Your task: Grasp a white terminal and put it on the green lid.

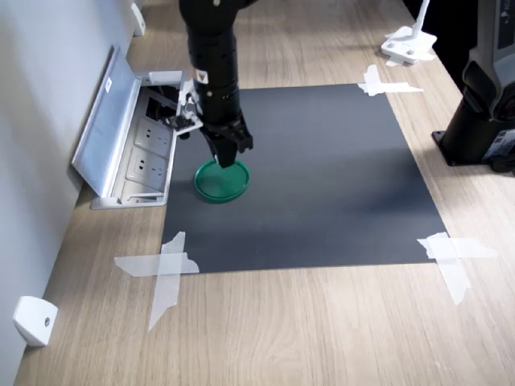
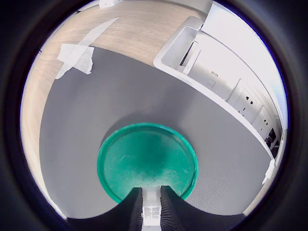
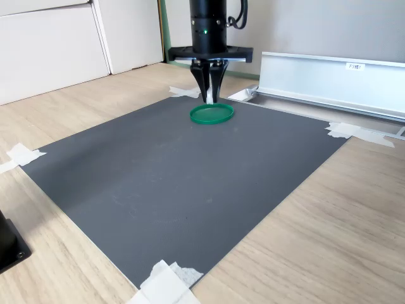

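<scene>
Above the green lid (image 1: 221, 182), the gripper (image 1: 226, 158) is hanging with its fingers pointing down, and its tips are sitting over the disc's 12 o'clock edge in the first exterior view. Its two dark fingers (image 2: 169, 207) are standing almost closed, with only a narrow slot between them, and the white terminal (image 2: 151, 211) is sitting pinched in that slot; the wrist view is showing its small ridged face filling the gap. From the second exterior view the same little white piece (image 3: 209, 96) is peeking out between the tapering tips, just above the far rim of the green lid (image 3: 212, 113). Whether it is touching the lid cannot be told.

On the dark mat (image 1: 322, 177) the lid is lying flat, at about 9 o'clock from the mat's middle in the first exterior view and near the mat's 12 o'clock edge in the second exterior view. The mat is resting on a wooden table (image 1: 306, 330), and white tape strips (image 1: 165, 269) are fixing its corners. An open metal socket box (image 1: 129, 141) is lying at 9 o'clock of the lid in the first exterior view, just beside the mat, with its hinged cover tilting up. A white wedge-shaped piece (image 1: 34, 319) is sitting at the table's 8 o'clock corner in the first exterior view, well apart from the mat. A black stand (image 1: 487, 96) is occupying the 3 o'clock side of the first exterior view.
</scene>
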Robot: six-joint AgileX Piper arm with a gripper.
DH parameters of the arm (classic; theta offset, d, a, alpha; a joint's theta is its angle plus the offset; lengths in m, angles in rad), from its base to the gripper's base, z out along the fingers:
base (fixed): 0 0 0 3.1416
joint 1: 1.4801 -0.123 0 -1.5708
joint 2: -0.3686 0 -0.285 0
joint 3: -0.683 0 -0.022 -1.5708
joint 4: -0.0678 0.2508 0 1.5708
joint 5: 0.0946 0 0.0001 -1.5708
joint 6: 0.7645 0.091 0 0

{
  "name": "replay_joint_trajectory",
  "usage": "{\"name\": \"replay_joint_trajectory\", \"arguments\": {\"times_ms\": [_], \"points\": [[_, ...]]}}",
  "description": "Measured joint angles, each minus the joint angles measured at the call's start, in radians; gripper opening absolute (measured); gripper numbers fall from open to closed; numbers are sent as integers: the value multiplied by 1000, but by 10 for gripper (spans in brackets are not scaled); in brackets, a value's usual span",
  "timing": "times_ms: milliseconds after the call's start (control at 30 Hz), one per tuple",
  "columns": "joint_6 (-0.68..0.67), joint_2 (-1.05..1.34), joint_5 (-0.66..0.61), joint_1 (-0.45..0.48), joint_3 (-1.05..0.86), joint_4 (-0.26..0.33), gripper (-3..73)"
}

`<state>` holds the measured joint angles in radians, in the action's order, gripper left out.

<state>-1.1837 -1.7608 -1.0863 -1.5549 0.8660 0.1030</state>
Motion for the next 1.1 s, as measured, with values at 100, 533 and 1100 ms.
{"name": "replay_joint_trajectory", "arguments": {"times_ms": [100,533,1100], "points": [[1,-10,8,0,3,0,90],[8,-25,17,-1,3,8,114],[80,1,43,-1,3,12,564]]}}
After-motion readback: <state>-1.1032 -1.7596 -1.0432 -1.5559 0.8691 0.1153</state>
